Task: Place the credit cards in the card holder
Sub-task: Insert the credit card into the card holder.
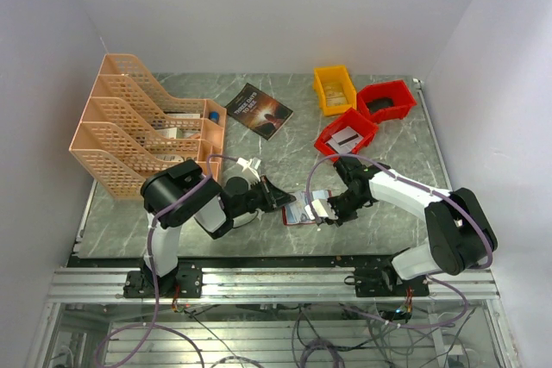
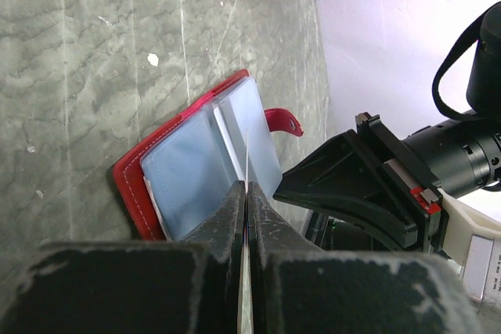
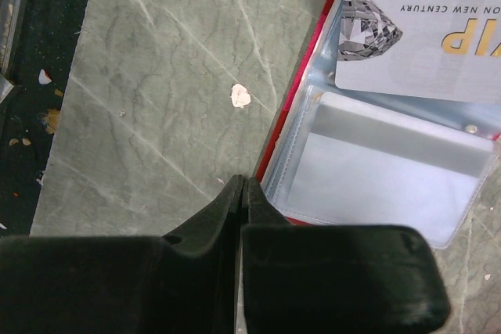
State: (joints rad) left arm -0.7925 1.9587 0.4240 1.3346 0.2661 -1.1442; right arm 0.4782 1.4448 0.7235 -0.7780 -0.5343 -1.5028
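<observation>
Grey marble table [image 1: 293,146]. Holder [image 2: 196,166] lies open near front edge. Left gripper [image 2: 246,190] pinches 1 card [image 3: 438,5] over it. Right gripper [image 3: 241,185] closed at holder's rim; grasp unconfirmed. 3 bins [image 1: 323,92], book [image 1: 260,110], rack [image 1: 142,127] stand behind.

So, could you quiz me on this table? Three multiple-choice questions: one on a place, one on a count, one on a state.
1. Where does the card holder lie? A far left corner; B between the left gripper and right gripper; C far right corner.
2. How many red bins? A one; B two; C four.
3. The card holder is: A open; B snapped shut; C rolled up.
B: both grippers meet over it. B: two sit at the back right. A: its clear pockets show.
</observation>
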